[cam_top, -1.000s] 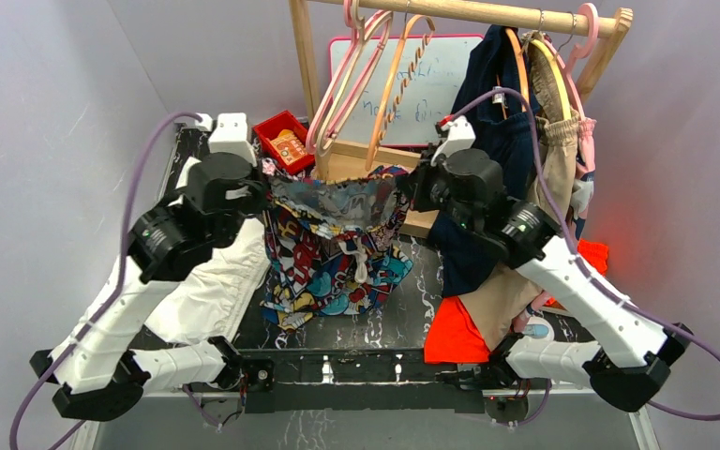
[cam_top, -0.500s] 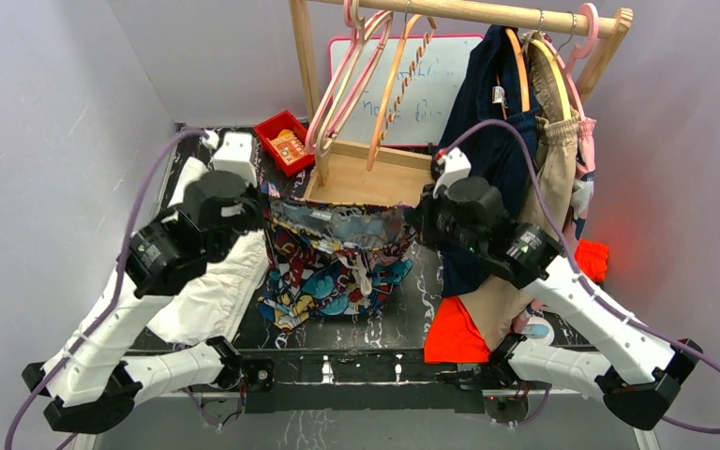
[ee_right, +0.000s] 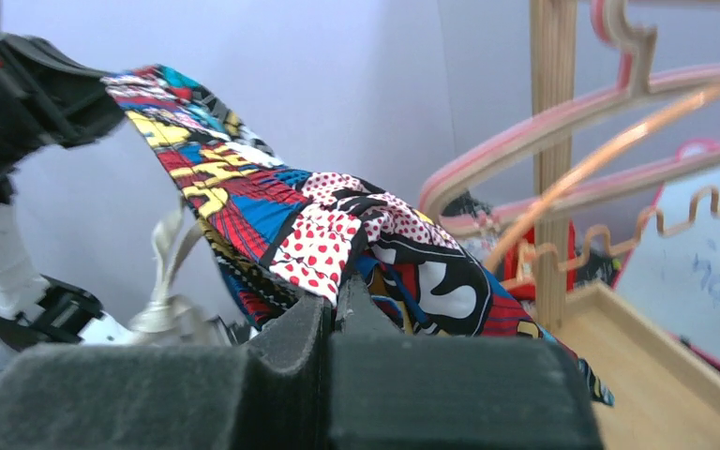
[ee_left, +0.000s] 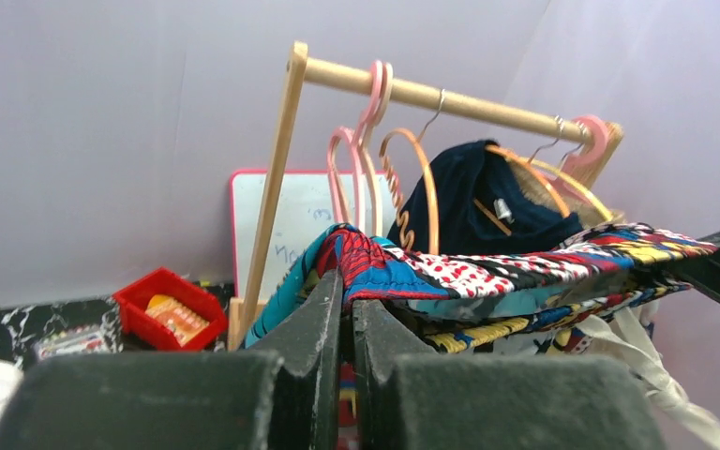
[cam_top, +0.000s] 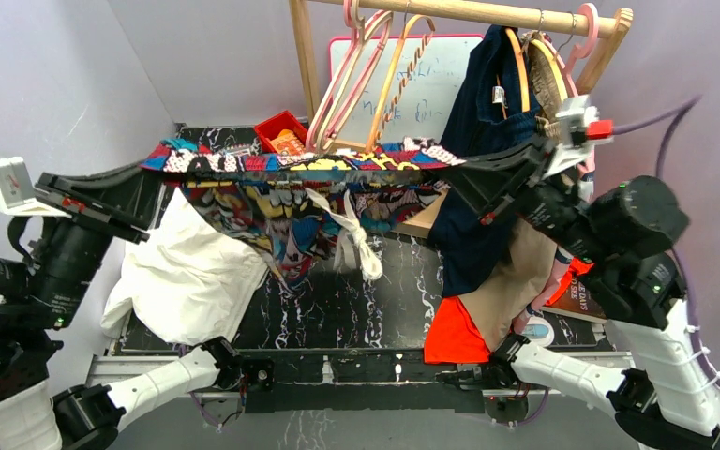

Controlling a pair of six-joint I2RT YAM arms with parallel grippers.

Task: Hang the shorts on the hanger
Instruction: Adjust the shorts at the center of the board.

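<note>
The comic-print shorts hang stretched by the waistband between my two grippers, high above the table, with the white drawstring dangling. My left gripper is shut on the waistband's left end, seen close in the left wrist view. My right gripper is shut on the right end, as the right wrist view shows. The light-orange hanger with the zigzag bar hangs on the wooden rail just behind the shorts. It also shows in the left wrist view and the right wrist view.
Pink hangers hang left of the orange one. A dark navy garment and tan cloth hang at the right. A white cloth lies at the left, an orange cloth at the front right. A red bin and whiteboard stand behind.
Both arms have risen and spread apart, lifting the shorts off the table and stretching the waistband wide at hanger height. The legs now hang free.
</note>
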